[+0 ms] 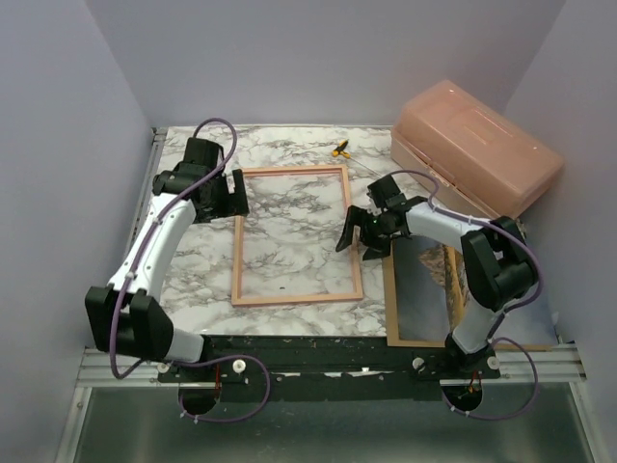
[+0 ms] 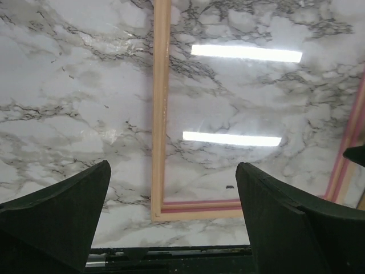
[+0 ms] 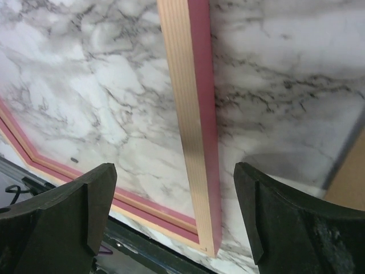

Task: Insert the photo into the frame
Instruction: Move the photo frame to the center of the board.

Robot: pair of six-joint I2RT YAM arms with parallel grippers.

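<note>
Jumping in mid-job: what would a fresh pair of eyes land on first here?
The empty frame lies flat in the middle of the marble table, wood-coloured side up, flanked by the open left end effector and open right end effector. The big salmon box sits at the far right corner, and the photo lies at the near right edge.

Frame (image 1: 298, 298) flat on table (image 1: 202, 289) centre; photo (image 1: 424, 304) right of it, at near edge; plastic box (image 1: 477, 145) behind photo; small tool (image 1: 339, 149) behind frame.
</note>
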